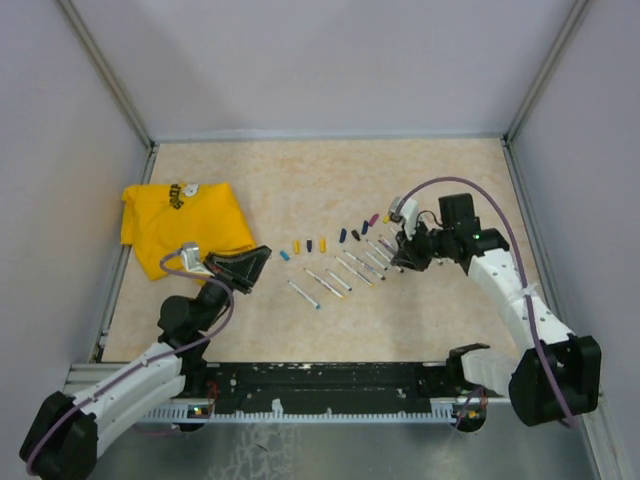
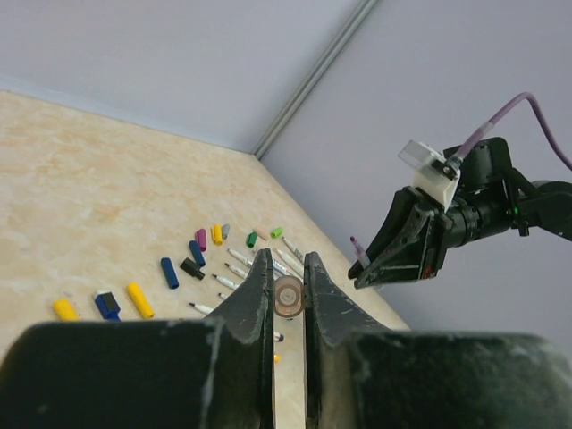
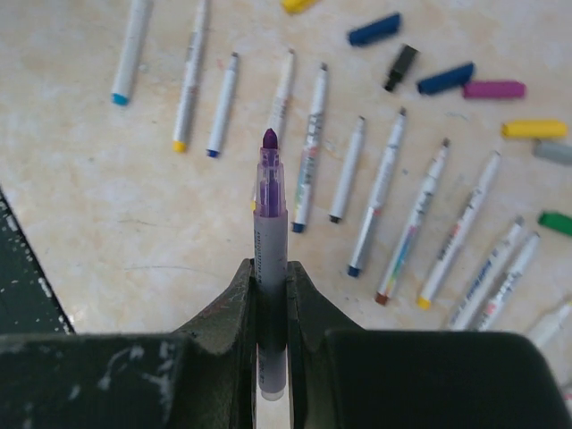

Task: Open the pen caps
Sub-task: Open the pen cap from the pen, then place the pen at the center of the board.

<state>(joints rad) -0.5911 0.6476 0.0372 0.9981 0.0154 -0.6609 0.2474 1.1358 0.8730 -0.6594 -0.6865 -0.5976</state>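
Right hand (image 3: 270, 265): clamped on purple-tipped pen (image 3: 270, 197). Left hand (image 2: 288, 259): pinching small round piece (image 2: 288, 297). Centre counter (image 1: 330, 180): uncapped pens (image 1: 303, 294), loose pen caps (image 1: 309, 244). Upper left: yellow cloth (image 1: 185, 225).

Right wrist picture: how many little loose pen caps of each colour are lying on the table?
Stubby yellow plastic caps: 2
Stubby blue plastic caps: 2
Stubby black plastic cap: 1
Stubby magenta plastic cap: 1
Stubby grey plastic cap: 1
Stubby green plastic cap: 1
Total: 8

Beige table (image 1: 300, 180), pens (image 1: 304, 295), caps (image 1: 343, 235) (loose), yellow cloth (image 1: 190, 225)
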